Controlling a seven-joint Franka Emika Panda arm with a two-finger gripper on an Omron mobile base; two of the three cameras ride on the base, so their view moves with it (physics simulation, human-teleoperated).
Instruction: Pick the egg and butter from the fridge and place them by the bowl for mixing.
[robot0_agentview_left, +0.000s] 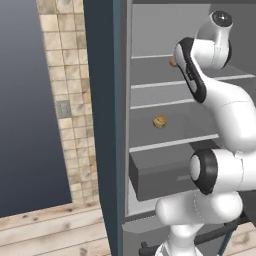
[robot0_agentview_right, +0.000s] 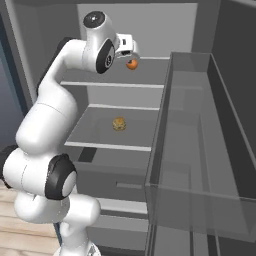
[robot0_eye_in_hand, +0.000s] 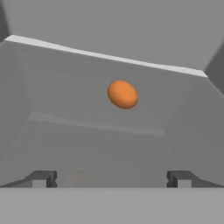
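Observation:
The egg (robot0_eye_in_hand: 123, 94) is a small smooth orange-brown oval lying on an upper shelf of the open fridge (robot0_agentview_right: 120, 85). It also appears as an orange spot in the right base view (robot0_agentview_right: 132, 64), and the arm half covers it in the left base view (robot0_agentview_left: 172, 62). My gripper (robot0_eye_in_hand: 111, 179) is open and holds nothing. It points at the egg from a short distance, with the egg centred ahead of the fingertips (robot0_eye_in_hand: 43, 178). In the right base view the hand (robot0_agentview_right: 128, 46) sits just above and left of the egg. The butter and the bowl are out of view.
A tan, lumpy round item (robot0_agentview_right: 119, 124) (robot0_agentview_left: 159, 121) lies on the shelf one level down. Below it a grey drawer (robot0_agentview_left: 160, 175) stands slightly pulled out. The open fridge door with its clear bin (robot0_agentview_right: 200, 150) stands at the right, and a tiled wall (robot0_agentview_left: 70, 100) at the left.

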